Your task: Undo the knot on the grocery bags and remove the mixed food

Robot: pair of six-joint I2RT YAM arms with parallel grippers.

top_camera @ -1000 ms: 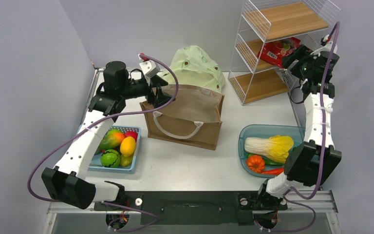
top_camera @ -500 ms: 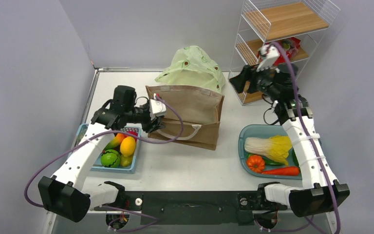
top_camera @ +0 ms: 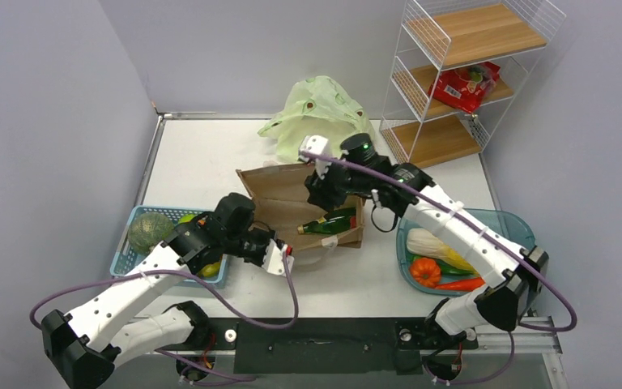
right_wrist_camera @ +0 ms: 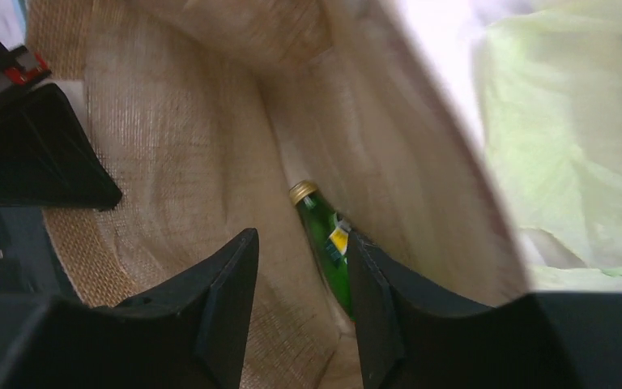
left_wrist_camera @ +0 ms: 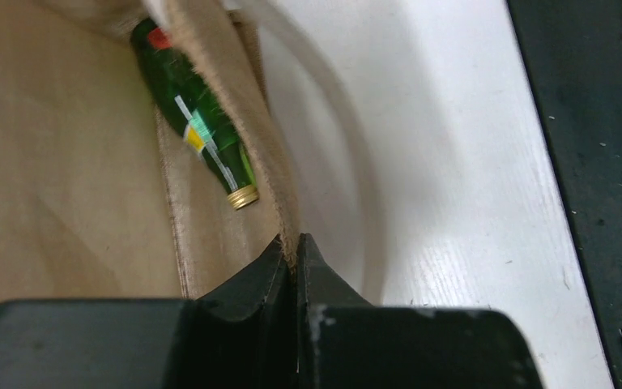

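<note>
The brown paper bag [top_camera: 279,193] stands in mid-table, its mouth open upward. A dark green bottle [top_camera: 329,222] rests inside it. My left gripper [top_camera: 280,258] is shut on the bag's front rim [left_wrist_camera: 288,207], beside the white rope handle [left_wrist_camera: 348,146]; the bottle [left_wrist_camera: 202,134] shows past the rim. My right gripper [top_camera: 322,193] reaches into the bag. In its wrist view the right gripper [right_wrist_camera: 300,243] is open, with the bottle [right_wrist_camera: 324,235] lying between and just beyond the fingers, close to the right one. The pale green plastic bag [top_camera: 320,113] stands behind; its knot cannot be made out.
A blue basket [top_camera: 123,258] at the left holds a round green fruit [top_camera: 150,231] and yellow pieces. A teal tray [top_camera: 506,223] at the right holds the cabbage [top_camera: 441,247] and an orange ribbed piece [top_camera: 425,271]. A wire shelf [top_camera: 470,121] with a red packet [top_camera: 463,85] stands back right.
The paper bag still stands, its front rim pulled toward the front. My left gripper moved to its near rim and closed on it. My right arm swung from the shelf into the bag, its jaws narrowing.
</note>
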